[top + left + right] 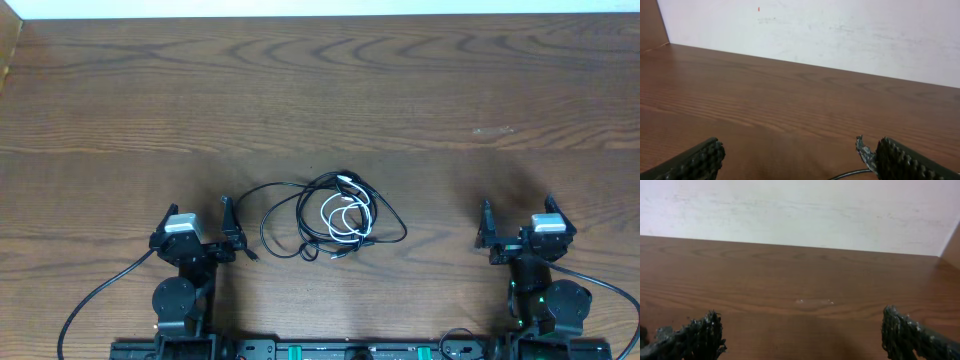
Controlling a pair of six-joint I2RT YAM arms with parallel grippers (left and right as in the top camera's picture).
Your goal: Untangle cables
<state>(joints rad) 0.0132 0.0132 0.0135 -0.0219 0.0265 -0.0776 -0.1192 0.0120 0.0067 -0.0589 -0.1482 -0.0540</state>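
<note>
L gripper [800,152]: jaws spread wide, nothing btwn them, held raised at the table's 7 o'clock. A loose plug end [866,151] lies just beside its right-hand finger, not gripped. At its 3 o'clock are the cables [335,218], one tangled heap at the table's 6 o'clock. Black cords [285,212] loop outward, and the short white cord [347,213] is coiled in the middle w/ black strands seeming to cross it. So nothing's separated yet, whole job left imo. Further right, R gripper [800,330]: jaws also wide apart, empty, heap at its 9 o'clock, well apart. Around: wood table [320,80], pale smudge [492,130] at 1 o'clock, thick arm wires [95,300] trailing by the bases. Nothing blocks the reach; the overlapping loops look like the real snag.
</note>
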